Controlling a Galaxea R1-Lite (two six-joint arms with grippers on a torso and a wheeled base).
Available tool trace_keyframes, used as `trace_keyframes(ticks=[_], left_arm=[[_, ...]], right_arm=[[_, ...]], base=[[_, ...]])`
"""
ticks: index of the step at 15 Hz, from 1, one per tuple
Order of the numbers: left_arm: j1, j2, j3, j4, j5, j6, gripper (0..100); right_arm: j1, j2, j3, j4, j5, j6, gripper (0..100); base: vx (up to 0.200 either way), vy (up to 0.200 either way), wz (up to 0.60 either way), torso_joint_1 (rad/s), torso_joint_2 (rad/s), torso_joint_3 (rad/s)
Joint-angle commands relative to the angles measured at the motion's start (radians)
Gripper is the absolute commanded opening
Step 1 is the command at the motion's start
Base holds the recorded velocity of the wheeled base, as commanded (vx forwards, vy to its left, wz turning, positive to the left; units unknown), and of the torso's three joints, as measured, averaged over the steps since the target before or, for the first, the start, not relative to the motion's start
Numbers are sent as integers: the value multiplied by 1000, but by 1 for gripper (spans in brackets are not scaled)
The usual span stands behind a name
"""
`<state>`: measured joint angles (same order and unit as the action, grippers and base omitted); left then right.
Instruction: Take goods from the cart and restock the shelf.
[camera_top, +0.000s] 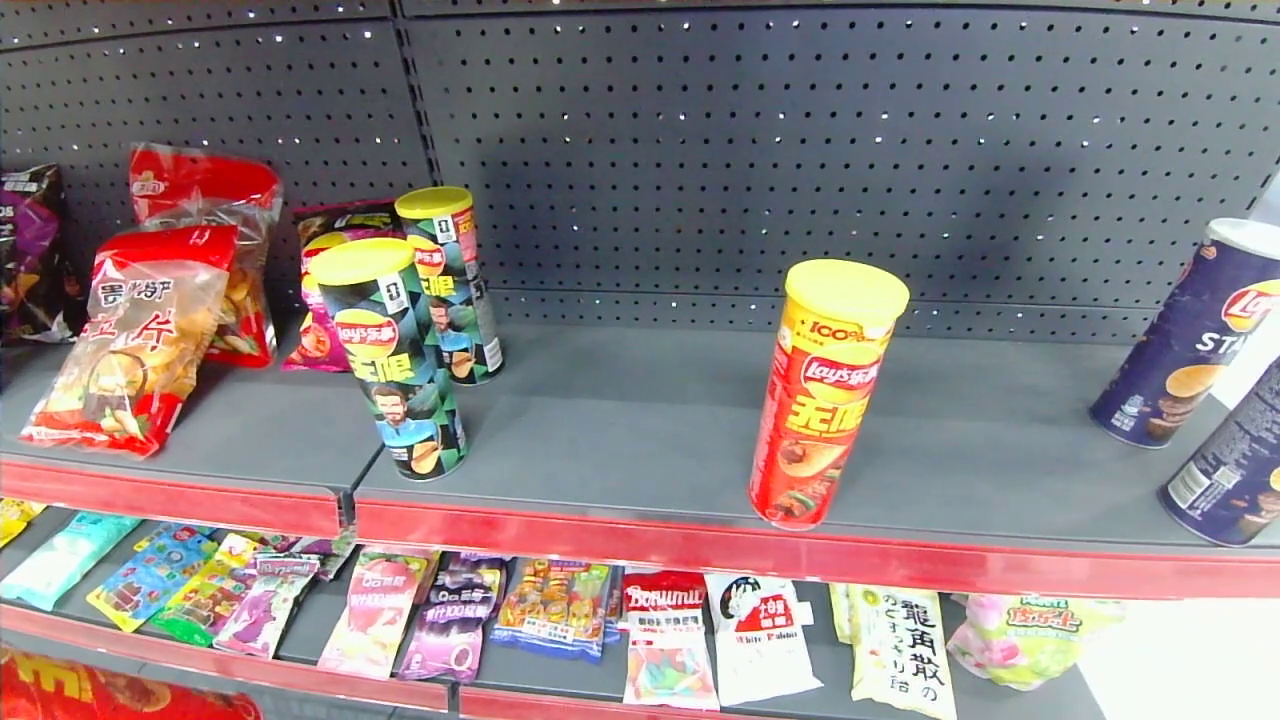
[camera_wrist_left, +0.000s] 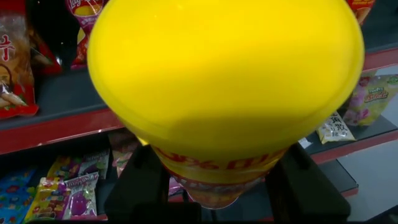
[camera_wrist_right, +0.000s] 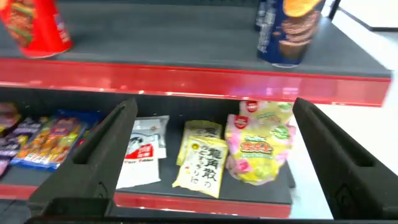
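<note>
Left gripper (camera_wrist_left: 217, 193) was clamped on a yellow-lidded red chip can (camera_wrist_left: 224, 74), held before the shelves (camera_wrist_left: 56, 130). Right gripper (camera_wrist_right: 217, 162) stood with jaws apart, facing the lower shelf's (camera_wrist_right: 186, 202) candy bags (camera_wrist_right: 258, 146). Farther back, a second red can (camera_top: 825, 390) stood upright on the upper shelf (camera_top: 620, 420).

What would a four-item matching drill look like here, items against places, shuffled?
Items:
1. lid-first can
2. upright red can
3. dark blue cans
4. white candy packet

Places:
A. lower shelf
B. right end of upper shelf
C. in the left gripper
D. alone, mid upper shelf

Pairs: 1-C, 2-D, 3-B, 4-A.
</note>
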<state>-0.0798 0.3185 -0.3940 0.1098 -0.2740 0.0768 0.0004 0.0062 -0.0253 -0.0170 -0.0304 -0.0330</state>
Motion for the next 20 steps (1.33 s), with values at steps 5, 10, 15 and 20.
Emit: trace_keyframes(ticks=[5,10,15,20], left_arm=[[0,7,7,-1,-1,0,0],[0,44,-3,-7,-16,0,0],[0,102,-9,-71,-25,-2,0],[0,136,-20,-88,-31,-2,0]], right_arm=[[1,-6,24,23,50,24,100],[0,-6,25,23,47,27,100],[0,-6,25,23,46,27,100],[0,-6,25,22,47,28,100]], base=[[0,0,0,0,0,0],[0,0,0,0,0,0],[0,0,-600,0,5,2],[0,0,-360,4,4,0]])
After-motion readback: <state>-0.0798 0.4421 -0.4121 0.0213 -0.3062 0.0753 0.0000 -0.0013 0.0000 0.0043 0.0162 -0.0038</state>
